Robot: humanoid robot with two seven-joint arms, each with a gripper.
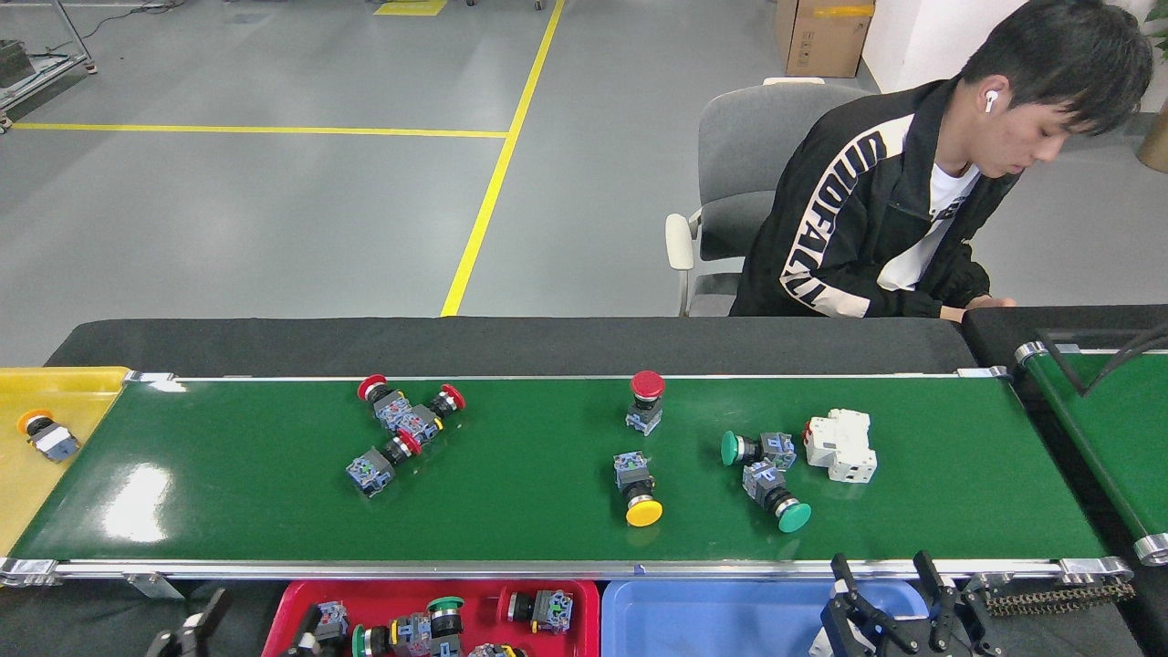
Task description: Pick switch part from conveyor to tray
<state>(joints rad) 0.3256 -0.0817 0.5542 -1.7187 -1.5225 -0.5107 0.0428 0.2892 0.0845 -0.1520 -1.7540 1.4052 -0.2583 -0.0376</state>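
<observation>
The conveyor (547,529) carries several switch parts: three red-capped ones in a cluster (406,422), an upright red one (646,399), a yellow-capped one (638,493) and two green-capped ones (753,449) (776,499). The red tray (411,588) at the bottom edge holds several switch parts. My left gripper (196,625) shows only partly at the bottom left, left of the red tray, fingers apart and empty. My right gripper (885,584) stands open and empty over the right end of the blue tray (712,620).
A white breaker (841,445) lies on the belt beside the green switches. A yellow tray (64,392) at the left end holds an orange-capped switch (46,436). A second green belt (1095,411) angles in at the right. A seated person (894,201) is behind the conveyor.
</observation>
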